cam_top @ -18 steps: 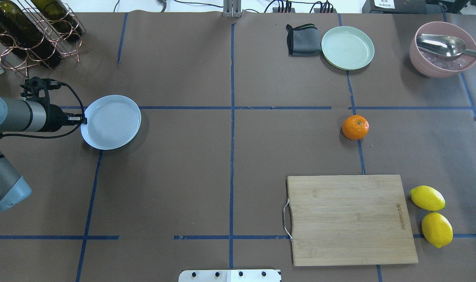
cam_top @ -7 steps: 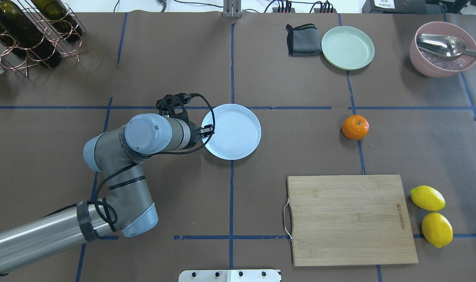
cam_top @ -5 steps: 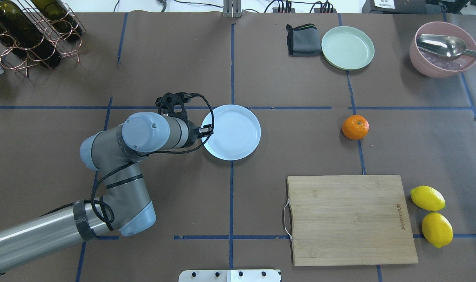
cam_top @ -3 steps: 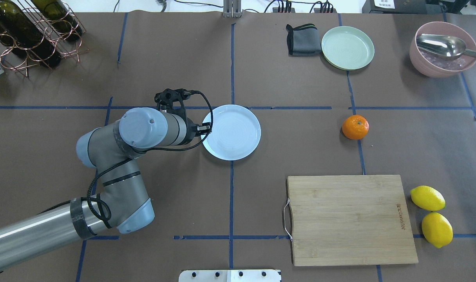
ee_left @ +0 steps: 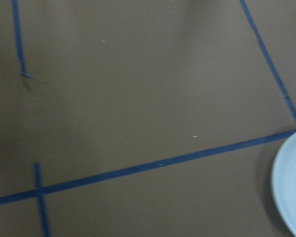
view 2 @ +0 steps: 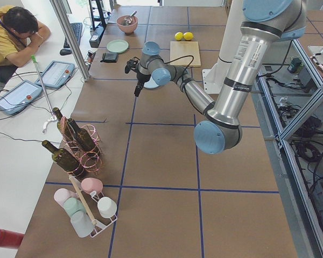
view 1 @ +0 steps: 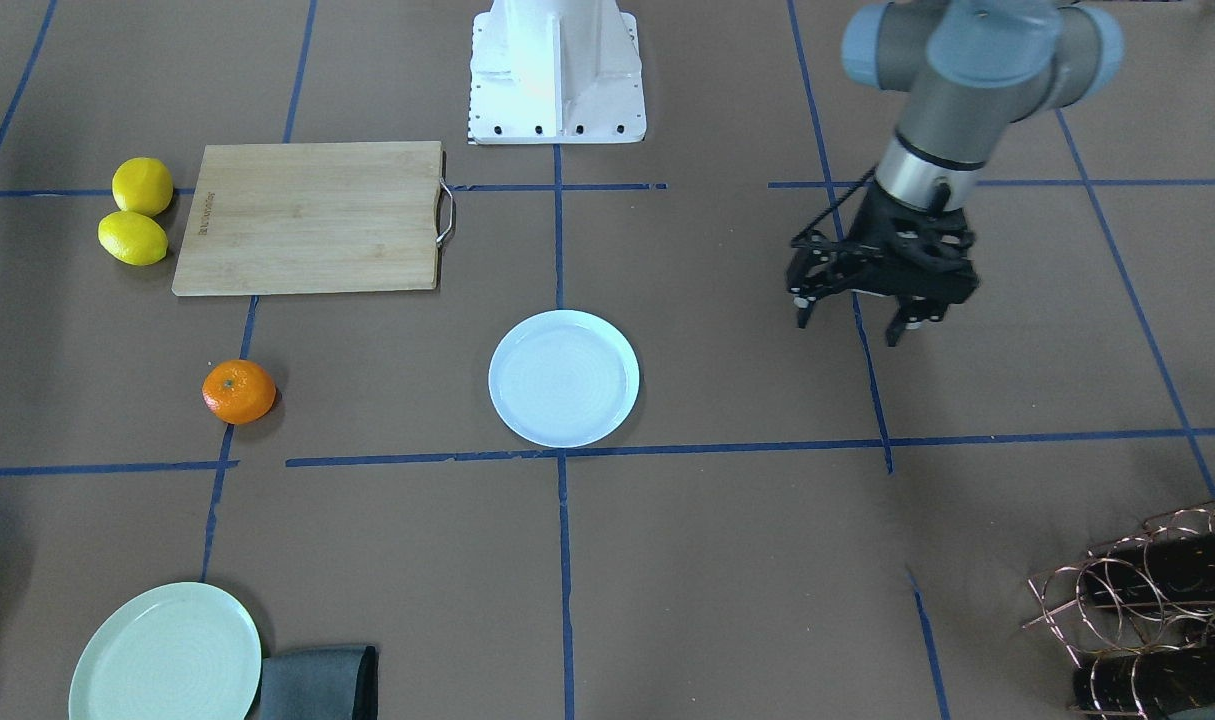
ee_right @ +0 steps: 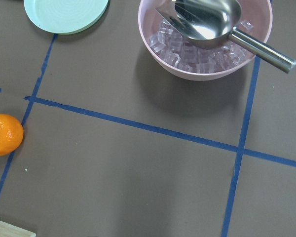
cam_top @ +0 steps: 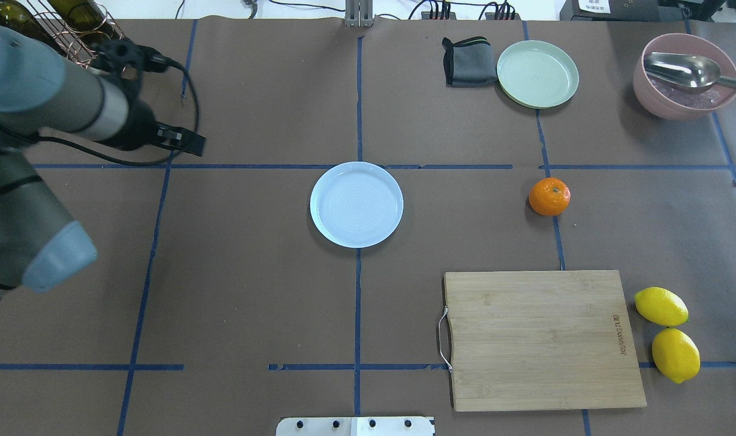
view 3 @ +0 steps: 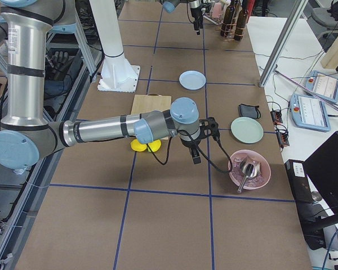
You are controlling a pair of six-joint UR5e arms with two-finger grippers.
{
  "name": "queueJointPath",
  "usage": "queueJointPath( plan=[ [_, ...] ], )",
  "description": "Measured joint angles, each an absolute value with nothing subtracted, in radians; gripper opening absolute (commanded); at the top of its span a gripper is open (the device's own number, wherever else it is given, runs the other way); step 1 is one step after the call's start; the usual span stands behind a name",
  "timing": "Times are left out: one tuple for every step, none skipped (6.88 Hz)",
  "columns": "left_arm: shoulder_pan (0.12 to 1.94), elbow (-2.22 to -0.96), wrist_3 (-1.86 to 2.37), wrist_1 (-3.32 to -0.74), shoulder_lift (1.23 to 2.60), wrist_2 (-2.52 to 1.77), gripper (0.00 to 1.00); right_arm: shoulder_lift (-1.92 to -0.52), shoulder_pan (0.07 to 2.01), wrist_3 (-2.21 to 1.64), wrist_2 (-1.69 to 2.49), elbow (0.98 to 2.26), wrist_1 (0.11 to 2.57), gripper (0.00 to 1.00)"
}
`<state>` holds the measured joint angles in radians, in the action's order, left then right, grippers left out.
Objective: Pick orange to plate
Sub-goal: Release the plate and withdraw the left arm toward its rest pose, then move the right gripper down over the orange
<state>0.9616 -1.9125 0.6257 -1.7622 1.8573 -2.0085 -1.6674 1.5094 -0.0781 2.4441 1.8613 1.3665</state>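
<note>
Looking down on the brown table (cam_top: 252, 303), I see the wooden cutting board (cam_top: 543, 339) on its near right part. The plate (cam_top: 356, 204) lies flat near the centre. The left gripper (view 1: 849, 325) hangs above the table on the left side, well apart from the plate, with its jaws spread and holding nothing. The right gripper (view 3: 196, 157) appears only in the side view, with its jaws spread. The orange (cam_top: 549, 196) sits on the table to the right of the plate, well apart from it, beyond the board's far edge and not touching it.
</note>
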Motion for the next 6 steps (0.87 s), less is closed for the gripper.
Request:
queueJointPath(
  plan=[
    [1.105, -1.897, 0.416, -1.750, 1.779, -2.108, 1.00, -1.656, 1.497, -0.081, 2.471, 1.869, 1.365, 1.00],
    [1.251, -1.846, 0.190, -1.710, 1.711, -2.214, 1.00, -1.654, 1.487, -0.088, 2.489, 1.876, 1.351, 1.00],
    [1.353, -1.794, 0.029, -1.648, 1.669, -2.271, 1.00, -1.652, 1.466, -0.095, 2.474, 1.881, 1.328, 1.00],
    [1.437, -1.758, -0.073, -1.598, 1.624, -2.296, 1.00, -1.641, 1.433, -0.101, 2.451, 1.884, 1.319, 1.00],
    [1.519, -1.737, -0.119, -1.576, 1.566, -2.309, 1.00, -1.617, 1.393, -0.121, 2.433, 1.887, 1.318, 1.00],
    [1.579, -1.730, -0.133, -1.560, 1.523, -2.314, 1.00, -1.582, 1.333, -0.200, 2.401, 1.888, 1.320, 1.00]
  ],
)
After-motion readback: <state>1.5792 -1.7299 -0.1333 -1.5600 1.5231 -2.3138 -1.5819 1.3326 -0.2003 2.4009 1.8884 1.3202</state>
